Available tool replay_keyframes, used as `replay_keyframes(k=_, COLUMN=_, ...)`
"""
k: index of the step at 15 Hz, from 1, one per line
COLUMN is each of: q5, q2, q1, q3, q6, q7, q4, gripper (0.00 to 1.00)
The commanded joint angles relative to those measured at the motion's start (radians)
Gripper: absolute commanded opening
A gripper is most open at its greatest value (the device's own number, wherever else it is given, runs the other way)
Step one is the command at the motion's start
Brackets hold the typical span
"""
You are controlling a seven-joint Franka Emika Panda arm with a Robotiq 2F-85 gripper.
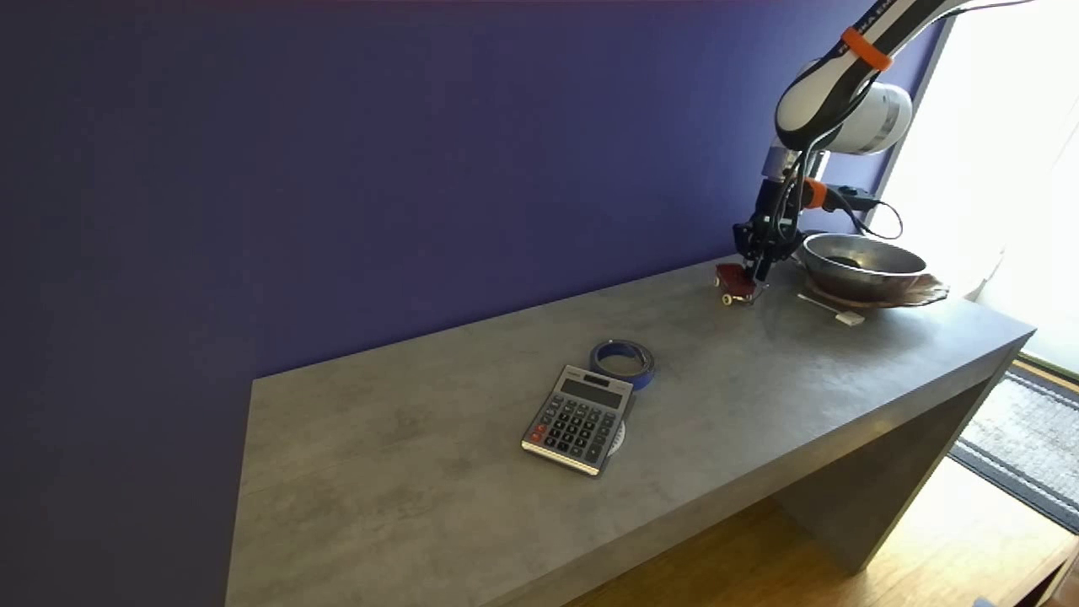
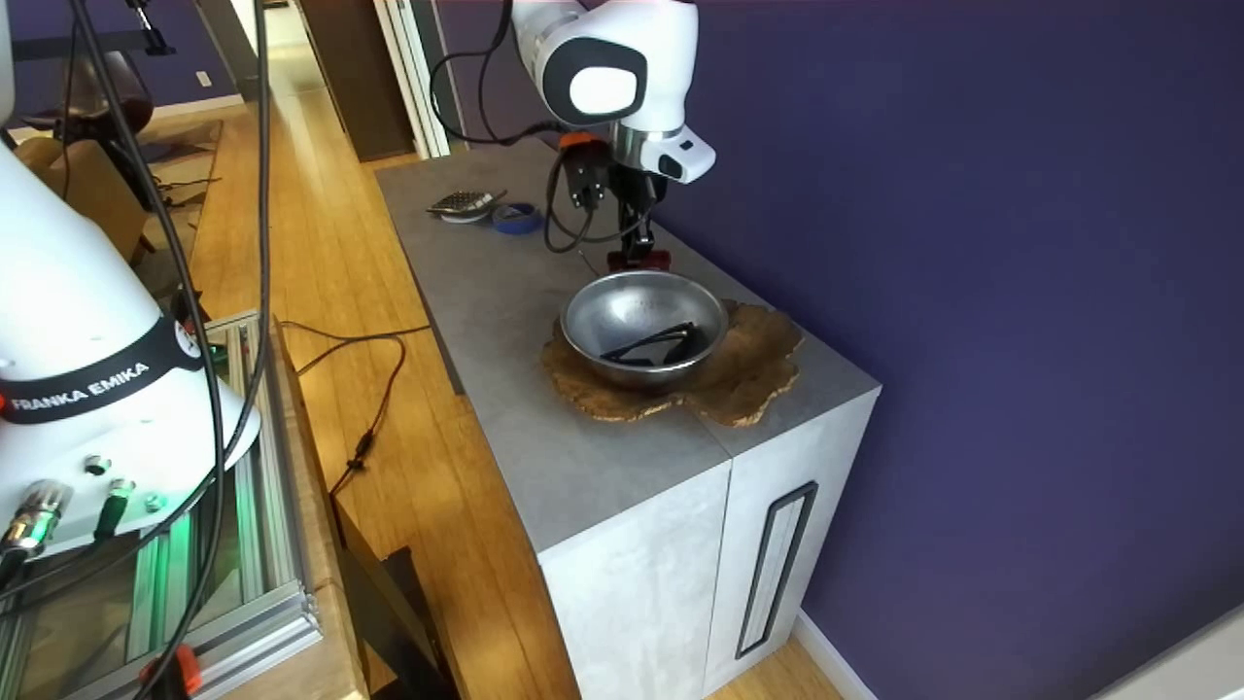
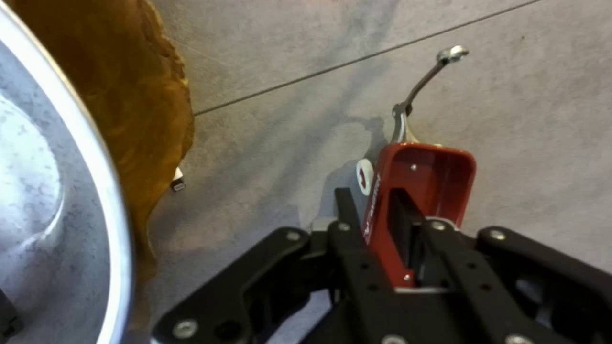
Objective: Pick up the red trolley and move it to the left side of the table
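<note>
The red trolley (image 1: 733,279) is a small wagon with white wheels and a metal handle, upright on the grey table (image 1: 396,421) near the wall. In the wrist view the trolley (image 3: 432,184) lies under my fingers, its handle pointing away from them. My gripper (image 3: 370,192) is partly open. One finger is outside the trolley's side wall and the other inside its bed. A gap shows between the fingertips and that wall. In both exterior views my gripper (image 1: 757,268) is down at the trolley (image 2: 663,260); the gripper also shows there (image 2: 639,241). The trolley's rear is partly hidden.
A metal bowl (image 2: 598,309) holding black glasses (image 2: 661,342) stands on a brown wood slab (image 2: 753,369) close beside the trolley. A white plug (image 1: 850,318) lies near it. A calculator (image 1: 573,421) and blue tape (image 1: 644,379) lie mid-table. A purple wall (image 1: 421,169) runs behind.
</note>
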Motion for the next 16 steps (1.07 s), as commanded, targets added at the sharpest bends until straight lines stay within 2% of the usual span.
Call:
replay_keyframes(k=1, q5=-0.001, q2=0.031, q1=-0.002, q3=0.0, q6=-0.025, q7=0.029, q4=0.042, gripper=0.17)
replay_keyframes(k=2, q5=-0.001, q2=0.036, q1=-0.002, q3=0.0, q6=-0.027, q7=0.03, q4=0.045, gripper=0.17)
replay_keyframes(k=3, q5=-0.002, q2=0.038, q1=-0.001, q3=0.001, q6=-0.029, q7=0.031, q4=0.047, gripper=0.02)
replay_keyframes(k=10, q5=-0.001, q2=0.036, q1=-0.004, q3=0.008, q6=-0.047, q7=0.021, q4=0.057, gripper=0.01)
replay_keyframes(k=16, q5=-0.054, q2=-0.111, q1=0.031, q3=0.049, q6=-0.024, q7=-0.09, q4=-0.049, gripper=0.01)
